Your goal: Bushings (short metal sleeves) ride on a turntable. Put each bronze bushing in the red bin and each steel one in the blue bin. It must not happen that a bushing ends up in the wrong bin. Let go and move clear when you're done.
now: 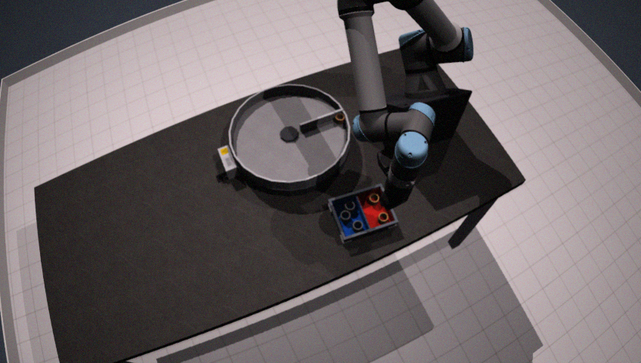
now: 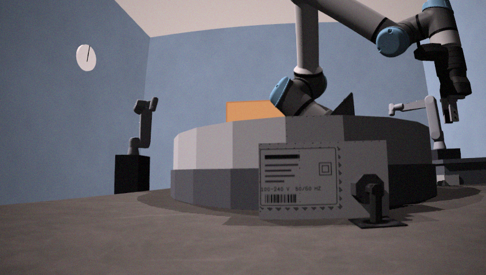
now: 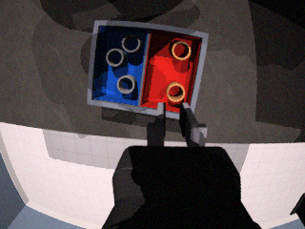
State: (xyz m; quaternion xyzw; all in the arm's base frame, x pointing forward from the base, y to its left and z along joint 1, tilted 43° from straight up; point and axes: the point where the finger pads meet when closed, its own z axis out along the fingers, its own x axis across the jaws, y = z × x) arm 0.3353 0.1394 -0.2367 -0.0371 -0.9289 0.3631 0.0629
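Note:
My gripper [image 3: 172,113] [image 2: 451,117] is open with nothing between its fingers. It hangs above the near end of the red bin [image 3: 162,67] [image 1: 370,215]. Two bronze bushings [image 3: 181,52] [image 3: 175,93] lie in the red bin. Three steel bushings [image 3: 114,57] [image 3: 132,44] [image 3: 126,84] lie in the blue bin [image 3: 105,79] [image 1: 347,232]. One bronze bushing [image 1: 339,117] rides on the turntable [image 1: 287,184] [image 2: 238,142], against its far right rim beside a radial bar [image 1: 319,120].
The two bins share one grey tray near the table's front edge. A small control box [image 1: 226,158] with a label plate [image 2: 300,177] stands at the turntable's left side. The arm's base sits at the back right of the table.

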